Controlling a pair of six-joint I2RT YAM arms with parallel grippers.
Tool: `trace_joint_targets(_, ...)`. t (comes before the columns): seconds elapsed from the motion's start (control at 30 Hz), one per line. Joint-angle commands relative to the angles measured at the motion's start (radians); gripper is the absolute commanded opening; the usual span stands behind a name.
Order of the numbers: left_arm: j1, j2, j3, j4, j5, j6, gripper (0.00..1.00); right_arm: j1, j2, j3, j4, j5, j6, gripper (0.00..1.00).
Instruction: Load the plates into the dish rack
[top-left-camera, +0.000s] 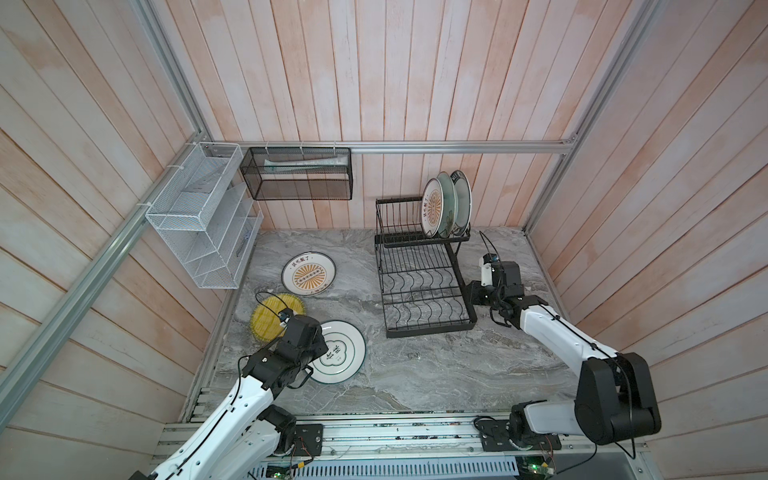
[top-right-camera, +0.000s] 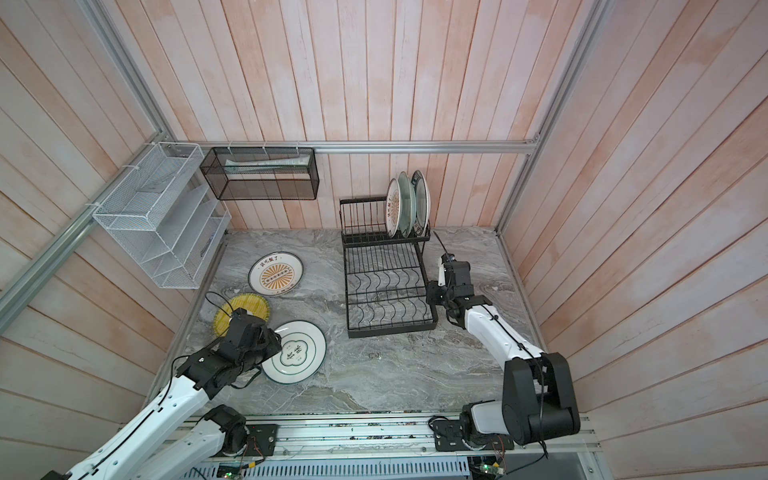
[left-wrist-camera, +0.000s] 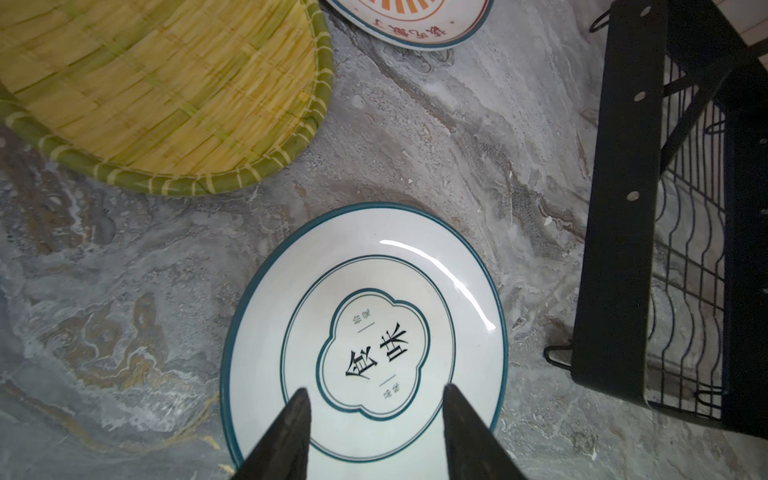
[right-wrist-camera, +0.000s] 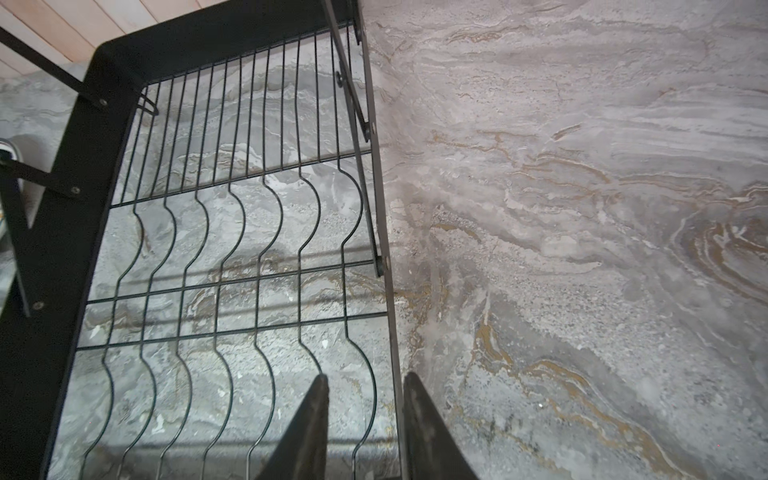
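Three plates stand upright at the right end of the dish rack's (top-left-camera: 419, 286) upper basket: a sunburst plate (top-left-camera: 432, 208), a mint plate (top-left-camera: 448, 203) and a dark-rimmed plate (top-left-camera: 463, 199). Flat on the table lie a second sunburst plate (top-left-camera: 308, 274), a yellow woven basket (top-left-camera: 272, 318) and a green-ringed plate (top-left-camera: 343, 353). My left gripper (left-wrist-camera: 376, 390) hovers open over the green-ringed plate (left-wrist-camera: 365, 332), holding nothing. My right gripper (right-wrist-camera: 366, 377) is open above the right rim (right-wrist-camera: 386, 291) of the rack's lower tray. That rim shows between its fingers.
A white mesh tiered shelf (top-left-camera: 203, 216) hangs on the left wall and a black mesh basket (top-left-camera: 297, 172) on the back wall. Wooden walls close in the marble table (top-left-camera: 436, 365) on three sides. The arm bases sit along the front rail.
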Motion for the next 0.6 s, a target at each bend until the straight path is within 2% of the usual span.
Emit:
trace_joint_targets(0.0,0.005,-0.012,-0.032,-0.048,-0.036,-0.085,0.52,-0.001,-0.051,-0.027,-0.021,-0.042,0.015,0.33)
trace_joint_targets(0.13,0.005,0.004,-0.063,-0.018,-0.008,-0.113,0.52,-0.001,-0.116,-0.065,-0.021,-0.061,0.026,0.35)
trace_joint_targets(0.3,0.004,0.028,-0.094,-0.006,0.011,-0.144,0.52,-0.002,-0.172,-0.114,0.000,-0.033,0.030,0.39)
trace_joint_targets(0.57,0.005,0.019,-0.129,-0.021,0.032,-0.169,0.52,-0.003,-0.179,-0.128,0.024,-0.026,0.034,0.41)
